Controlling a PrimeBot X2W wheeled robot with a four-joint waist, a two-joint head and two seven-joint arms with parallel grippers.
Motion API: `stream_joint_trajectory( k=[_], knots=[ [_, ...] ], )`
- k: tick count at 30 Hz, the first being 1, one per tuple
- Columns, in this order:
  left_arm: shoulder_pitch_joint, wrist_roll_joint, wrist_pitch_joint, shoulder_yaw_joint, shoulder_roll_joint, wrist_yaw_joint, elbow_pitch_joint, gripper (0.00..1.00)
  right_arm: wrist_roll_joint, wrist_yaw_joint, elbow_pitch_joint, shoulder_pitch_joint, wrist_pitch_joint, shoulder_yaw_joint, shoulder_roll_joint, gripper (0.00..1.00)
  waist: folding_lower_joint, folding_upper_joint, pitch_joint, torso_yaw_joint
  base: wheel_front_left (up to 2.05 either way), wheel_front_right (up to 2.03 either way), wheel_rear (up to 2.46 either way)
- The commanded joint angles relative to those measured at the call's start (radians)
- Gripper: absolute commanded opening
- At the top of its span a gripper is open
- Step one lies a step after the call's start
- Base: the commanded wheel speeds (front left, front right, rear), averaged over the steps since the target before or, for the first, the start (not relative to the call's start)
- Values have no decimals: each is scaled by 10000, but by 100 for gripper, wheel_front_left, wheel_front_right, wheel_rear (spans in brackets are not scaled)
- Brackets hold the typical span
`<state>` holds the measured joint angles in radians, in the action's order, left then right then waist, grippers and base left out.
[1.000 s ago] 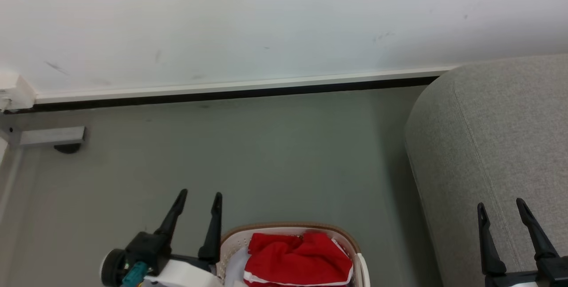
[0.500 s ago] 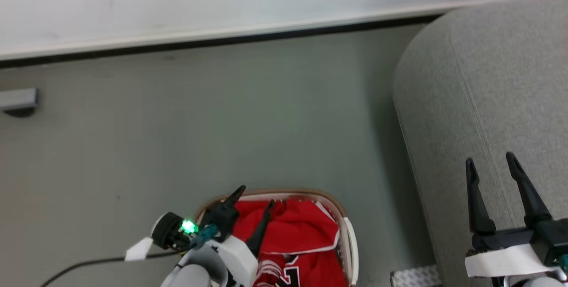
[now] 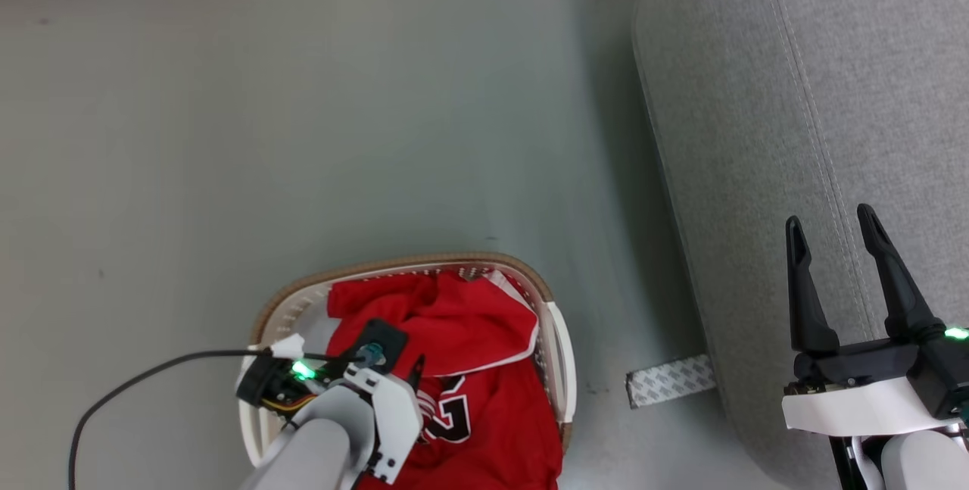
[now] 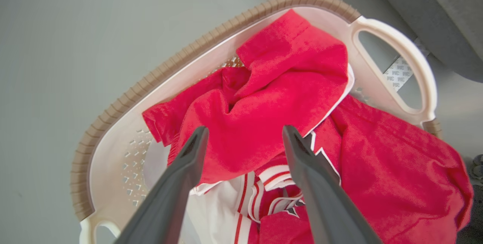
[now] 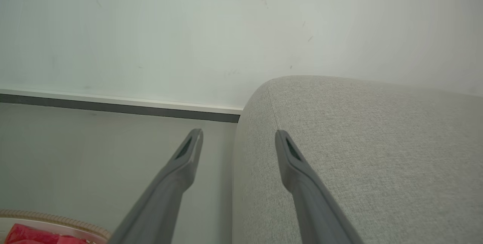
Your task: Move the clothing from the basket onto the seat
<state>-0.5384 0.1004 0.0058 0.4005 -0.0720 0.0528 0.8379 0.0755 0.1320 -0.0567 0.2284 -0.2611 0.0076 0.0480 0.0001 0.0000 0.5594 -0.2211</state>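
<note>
Red clothing lies in the basket; left gripper gapes above it, right gripper gapes over the seat

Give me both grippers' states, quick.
Left gripper: open, holding nothing, above the red jersey in the basket.
Right gripper: open, empty, by the sofa.

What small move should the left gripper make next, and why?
Probably lower the left gripper straight onto the clothing and close. It hangs open over the bunched red fold, which lies in the basket, and nothing is gripped yet.
</note>
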Motion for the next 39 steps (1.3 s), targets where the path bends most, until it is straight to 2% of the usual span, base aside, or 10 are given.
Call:
stream_joint_trajectory(
  k=[1,12,25,37,38,39],
  knots=[
    [-115,45,24,-23,-114,-82,114,100,124,-24,84,191,-28,13,9,100,-1,0,269,-224,0,0,0],
    [-981,124,-141,-109,-522,-867,1073,100,270,-24,248,360,-28,135,9,100,-1,0,889,-387,0,0,0],
    [-1914,-116,-152,-87,-888,-773,1870,100,493,-24,354,595,-28,303,9,100,-1,0,1802,-614,0,0,0],
    [-2308,-155,-359,147,-1070,-855,2451,100,744,-24,422,643,-28,337,9,100,-1,0,2237,-797,0,0,0],
    [-2358,-162,-372,172,-1070,-834,2487,87,744,-24,431,661,-28,329,9,100,-1,0,2283,-812,0,0,0],
    [-2401,-139,-394,226,-1060,-775,2526,48,747,-24,436,682,-28,311,9,100,-1,0,2328,-824,0,0,0]
  ],
)
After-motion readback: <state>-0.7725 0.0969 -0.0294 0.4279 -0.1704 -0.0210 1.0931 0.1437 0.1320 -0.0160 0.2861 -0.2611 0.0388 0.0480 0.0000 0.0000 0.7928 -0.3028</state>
